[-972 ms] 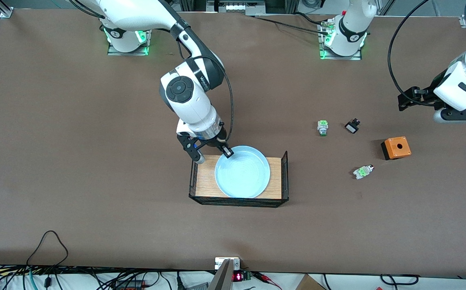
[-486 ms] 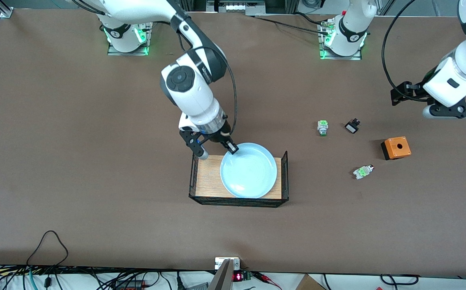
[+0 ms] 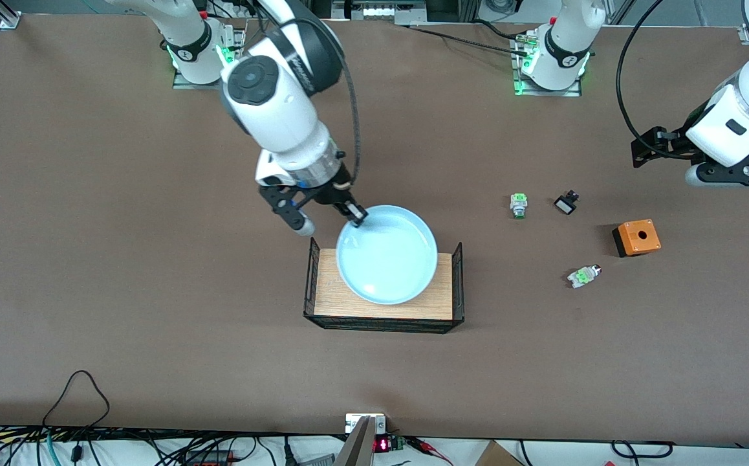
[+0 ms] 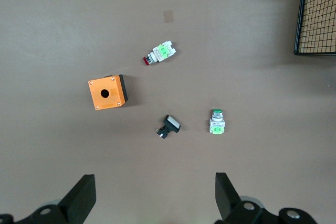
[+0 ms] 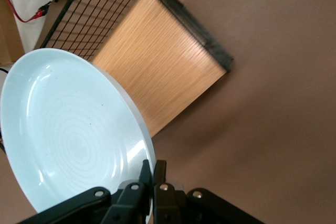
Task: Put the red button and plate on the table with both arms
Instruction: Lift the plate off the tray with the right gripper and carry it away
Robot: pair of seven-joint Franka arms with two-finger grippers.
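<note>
Your right claw was clenched on the plate's rim at the edge farthest from the front camera, with the 2 fingers pinched together across the rim in the right wrist view. The plate hung tilted in that grip above the wooden shelf, clear of the boards, with its gripped edge reaching out over the counter.

Your left claw was released, its 2 fingers spread wide with nothing between them, and it hovered over the counter at the left arm's end, above the small parts.

The red button lay on its side on the counter, nearer the front camera than the orange box and well apart from the shelf. The green-capped switch and the black switch sat side by side on the counter, farther from the camera than the red button. No claw touched any of these 4 parts.
</note>
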